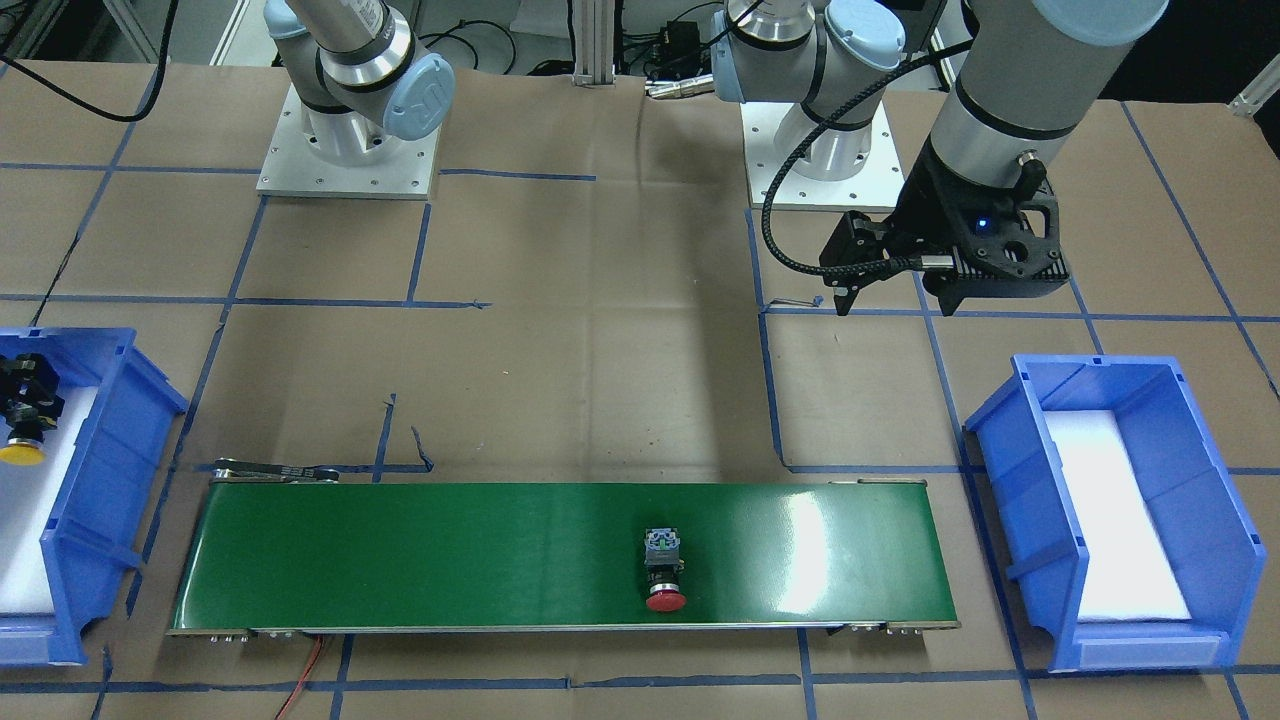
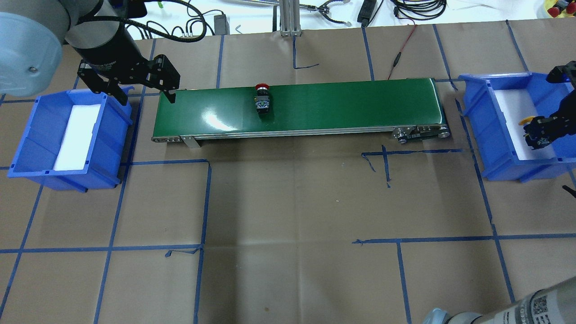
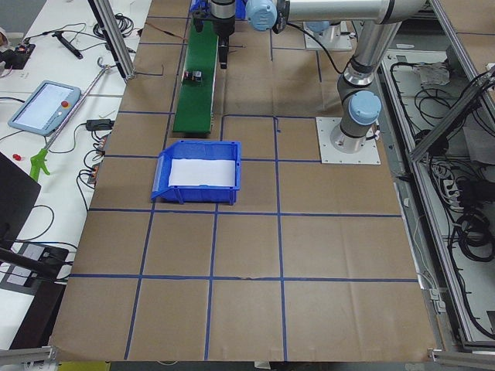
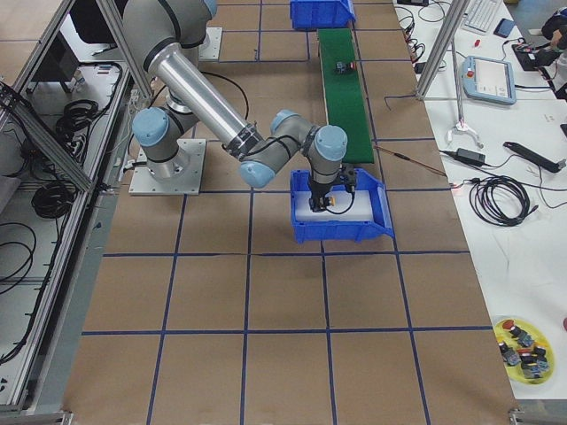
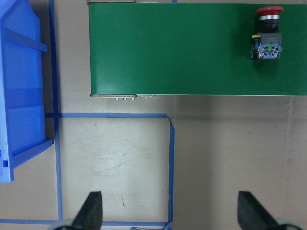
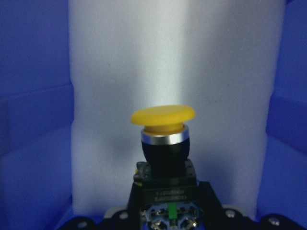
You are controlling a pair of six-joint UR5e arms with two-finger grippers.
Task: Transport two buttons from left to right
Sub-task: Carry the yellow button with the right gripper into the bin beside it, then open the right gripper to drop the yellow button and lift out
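A red-capped button [image 1: 664, 572] [image 2: 261, 99] [image 5: 268, 33] lies on its side on the green conveyor belt [image 1: 400, 555] [image 2: 337, 103], somewhat toward the robot's left. My left gripper [image 1: 893, 298] [image 2: 146, 94] [image 5: 170, 213] hangs open and empty over the table, on my side of the belt, near its left end. Inside the right blue bin [image 1: 95, 490] [image 2: 490, 126], my right gripper [image 1: 25, 400] [image 2: 540, 130] [image 6: 169, 203] is shut on the rear block of the yellow-capped button [image 1: 22, 453] [image 2: 525, 120] [image 6: 163, 122], over the white foam liner.
The left bin [image 1: 1010, 470] holds only white foam. Blue tape lines grid the brown table cover. A red wire [image 1: 310, 665] trails from the belt's right end. The two arm bases [image 1: 345, 150] stand behind the belt. Cables and tools lie beyond the table's far edge [image 2: 405, 9].
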